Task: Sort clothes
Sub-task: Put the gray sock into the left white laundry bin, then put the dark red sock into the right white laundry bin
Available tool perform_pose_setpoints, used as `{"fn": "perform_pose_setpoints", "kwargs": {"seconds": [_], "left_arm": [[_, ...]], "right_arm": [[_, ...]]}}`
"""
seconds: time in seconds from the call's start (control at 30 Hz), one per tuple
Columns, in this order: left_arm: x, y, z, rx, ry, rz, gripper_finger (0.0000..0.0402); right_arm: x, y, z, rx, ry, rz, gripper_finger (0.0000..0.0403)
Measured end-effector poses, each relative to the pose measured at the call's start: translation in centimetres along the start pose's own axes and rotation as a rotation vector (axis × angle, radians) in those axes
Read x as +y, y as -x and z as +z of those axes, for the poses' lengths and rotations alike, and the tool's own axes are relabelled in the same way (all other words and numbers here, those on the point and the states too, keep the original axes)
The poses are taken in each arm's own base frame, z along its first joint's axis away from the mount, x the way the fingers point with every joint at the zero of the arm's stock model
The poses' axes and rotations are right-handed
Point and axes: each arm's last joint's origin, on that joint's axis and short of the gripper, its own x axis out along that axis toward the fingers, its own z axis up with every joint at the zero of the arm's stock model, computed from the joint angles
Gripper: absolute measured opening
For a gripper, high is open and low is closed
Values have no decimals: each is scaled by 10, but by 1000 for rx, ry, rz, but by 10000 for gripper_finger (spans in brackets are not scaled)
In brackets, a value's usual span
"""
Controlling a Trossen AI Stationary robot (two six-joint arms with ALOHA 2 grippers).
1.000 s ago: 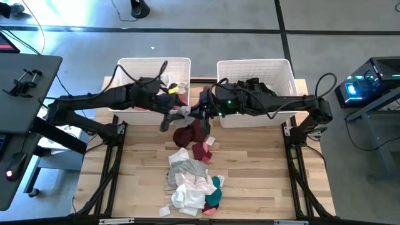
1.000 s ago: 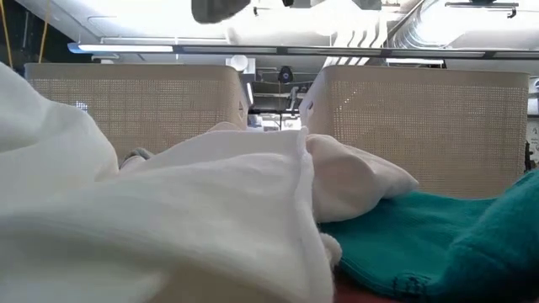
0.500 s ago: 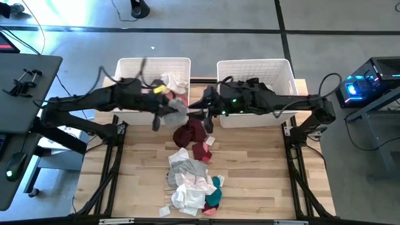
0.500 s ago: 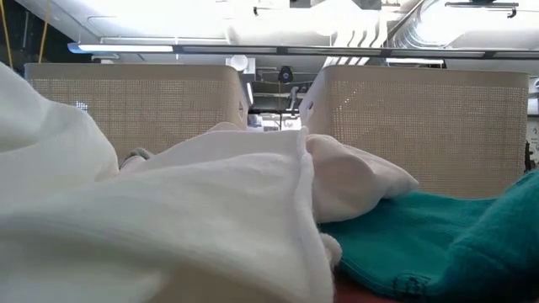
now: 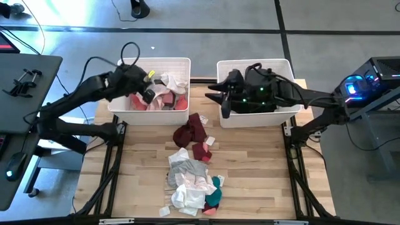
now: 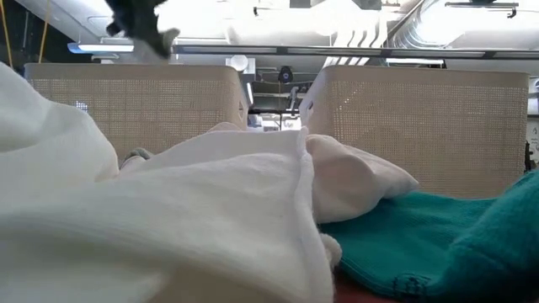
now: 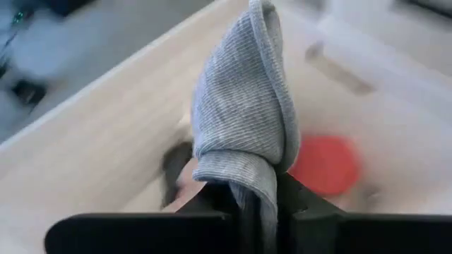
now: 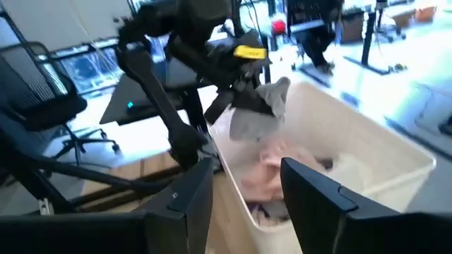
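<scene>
Right basket's (image 5: 284, 69) contents under arm

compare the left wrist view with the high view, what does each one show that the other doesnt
Only the left wrist view shows the left gripper shut on a grey ribbed garment. Only the high view shows the right gripper over the right basket and the clothes pile on the table. Both show the left basket beneath the left gripper.
</scene>
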Motion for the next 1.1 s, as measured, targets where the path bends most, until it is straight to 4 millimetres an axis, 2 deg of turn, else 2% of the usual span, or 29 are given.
{"fn": "perform_pose_setpoints", "kwargs": {"seconds": [0.13, 0.3, 0.43, 0.53, 0.73, 0.9, 1.0, 1.1], "left_arm": [[14, -32, -4, 126, 33, 67, 41], [26, -68, -7, 247, 105, -44, 114], [35, -78, -9, 291, 175, -48, 167], [40, -67, -3, 254, 208, -31, 183], [40, -19, 8, 61, 168, -57, 170], [30, 22, 2, -81, 118, -181, 154], [24, 40, -3, -134, 86, -273, 148], [20, 51, -7, -163, 75, -330, 146]], "right_arm": [[1, -3, -8, 69, -32, -13, 154], [8, -7, -23, 148, -55, -11, 154], [15, -9, -40, 214, -66, -8, 154], [21, -15, -62, 269, -117, -32, 154], [24, -26, -121, 448, -144, -17, 154], [28, -34, -159, 523, -95, 216, 154], [43, -41, -174, 536, 43, 387, 154], [58, -52, -188, 576, 147, 453, 154]]}}
